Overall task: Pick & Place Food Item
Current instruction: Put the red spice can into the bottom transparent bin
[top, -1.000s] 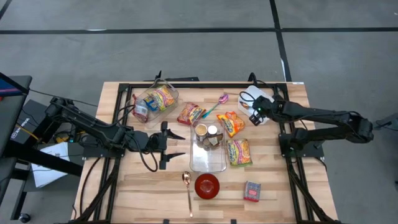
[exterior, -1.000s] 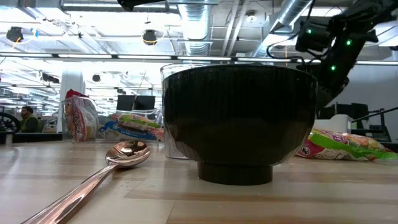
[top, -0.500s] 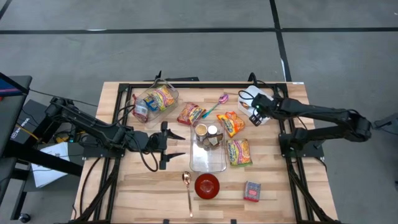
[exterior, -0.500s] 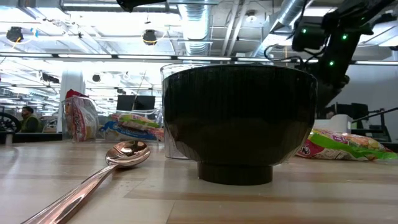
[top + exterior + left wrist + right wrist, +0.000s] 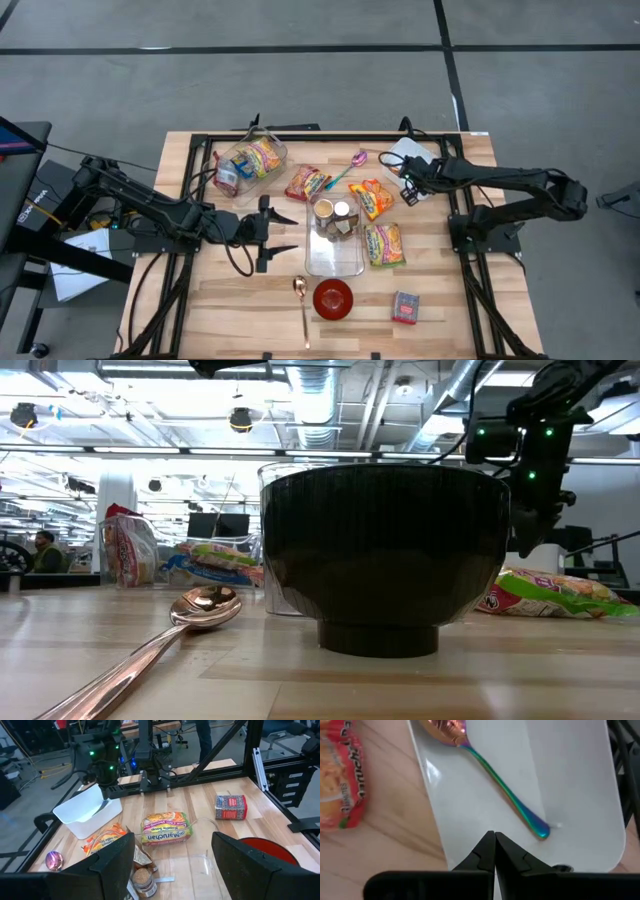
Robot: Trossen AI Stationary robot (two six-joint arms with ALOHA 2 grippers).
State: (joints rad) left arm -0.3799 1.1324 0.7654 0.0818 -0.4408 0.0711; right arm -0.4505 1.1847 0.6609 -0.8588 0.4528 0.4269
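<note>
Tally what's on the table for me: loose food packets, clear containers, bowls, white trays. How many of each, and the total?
Loose food packets: 3
Clear containers: 2
Red bowl: 1
White tray: 1
Total: 7

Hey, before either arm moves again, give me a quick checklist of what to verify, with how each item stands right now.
1. Left gripper open, nothing between its fingers: ok.
2. Right gripper shut and holding nothing: ok.
3. Right gripper over the white tray, above the rainbow spoon: ok.
4. Clear container unobstructed beside the left gripper: ok.
5. Noodle packet lying free on the table: ok.
6. Which food item is meant: cannot tell.
</note>
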